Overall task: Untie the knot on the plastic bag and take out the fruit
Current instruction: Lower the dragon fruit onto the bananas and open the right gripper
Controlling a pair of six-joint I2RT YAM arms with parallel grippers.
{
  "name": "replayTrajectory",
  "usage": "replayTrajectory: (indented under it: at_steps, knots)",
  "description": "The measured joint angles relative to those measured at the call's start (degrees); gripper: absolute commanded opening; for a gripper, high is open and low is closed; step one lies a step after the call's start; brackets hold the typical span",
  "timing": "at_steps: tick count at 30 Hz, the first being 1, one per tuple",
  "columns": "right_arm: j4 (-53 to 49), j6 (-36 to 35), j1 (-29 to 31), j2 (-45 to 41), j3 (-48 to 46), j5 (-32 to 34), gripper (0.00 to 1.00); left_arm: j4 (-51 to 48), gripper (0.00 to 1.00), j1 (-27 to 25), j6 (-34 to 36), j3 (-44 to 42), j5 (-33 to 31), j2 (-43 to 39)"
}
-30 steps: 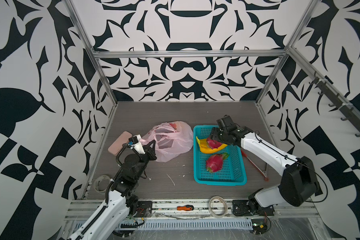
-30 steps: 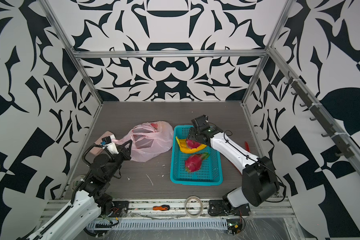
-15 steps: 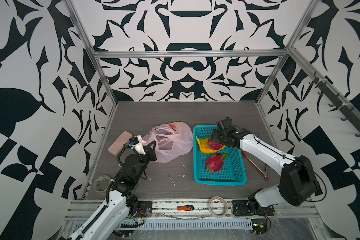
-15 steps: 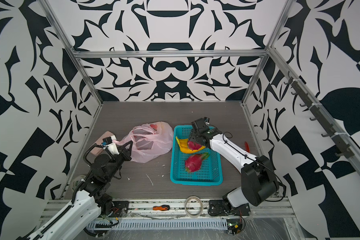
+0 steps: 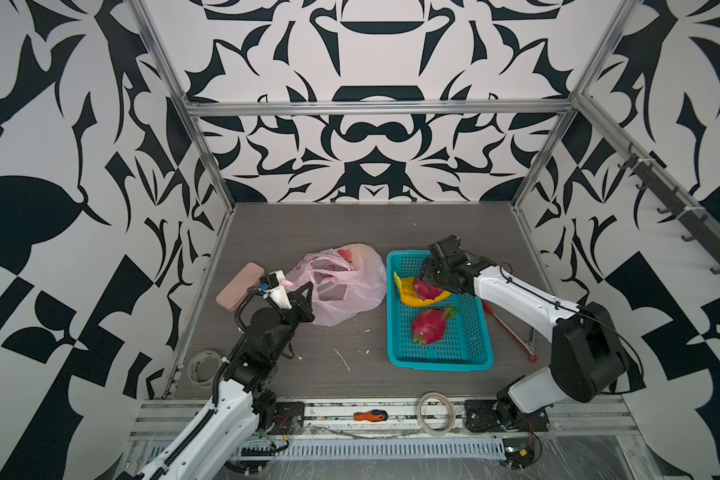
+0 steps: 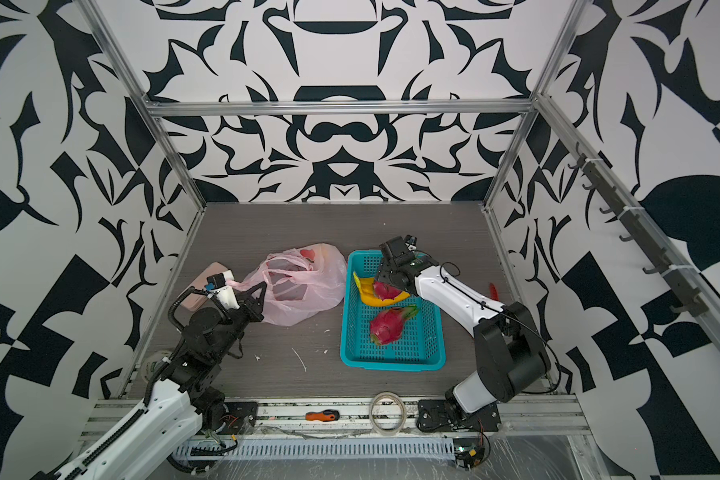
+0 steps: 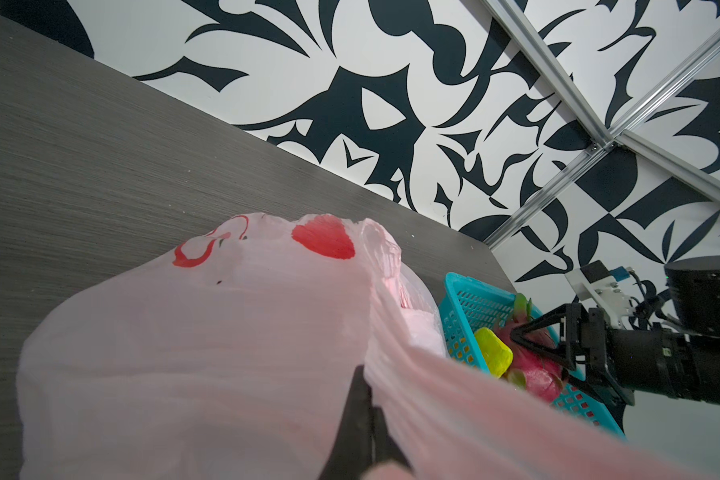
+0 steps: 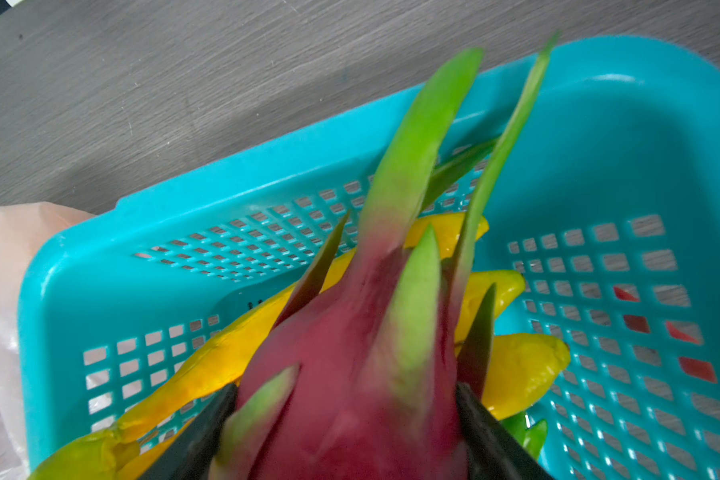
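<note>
The pale pink plastic bag (image 5: 350, 286) (image 6: 308, 291) (image 7: 184, 332) lies slumped on the table, its mouth gaping toward the front. The knot is out of view. My left gripper (image 5: 305, 292) (image 6: 261, 291) (image 7: 364, 372) is shut on the bag's stretched handle. My right gripper (image 5: 427, 279) (image 6: 385, 279) (image 8: 346, 390) is shut on a magenta dragon fruit (image 5: 427, 289) (image 8: 350, 353), low over the yellow bananas (image 5: 406, 293) (image 8: 225, 357) in the teal basket (image 5: 441, 362) (image 6: 391, 365). A second dragon fruit (image 5: 431, 325) (image 6: 387, 326) lies in the basket.
A pink case (image 5: 240, 286) lies left of the bag by the wall. A red-handled tool (image 5: 508, 328) lies right of the basket. Tape rolls (image 5: 433, 409) (image 5: 204, 368) and an orange screwdriver (image 5: 368, 414) sit along the front rail.
The right wrist has shifted slightly left over the basket with the dragon fruit still held. The left arm and bag have not visibly moved.
</note>
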Motion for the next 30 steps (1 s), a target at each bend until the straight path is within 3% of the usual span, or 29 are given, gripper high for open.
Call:
replayTrajectory:
  at_steps: [13,19,30]
  knots:
    - [0.3,0.3,0.0,0.2,0.0,0.0,0.77,0.0,0.0,0.0,0.0,-0.1,0.1,-1.0]
    - [0.3,0.9,0.0,0.2,0.0,0.0,0.94,0.0,0.0,0.0,0.0,-0.1,0.1,-1.1]
    - [-0.4,0.8,0.1,-2.5,0.0,1.2,0.99,-0.1,0.0,0.0,0.3,-0.3,0.2,-1.7]
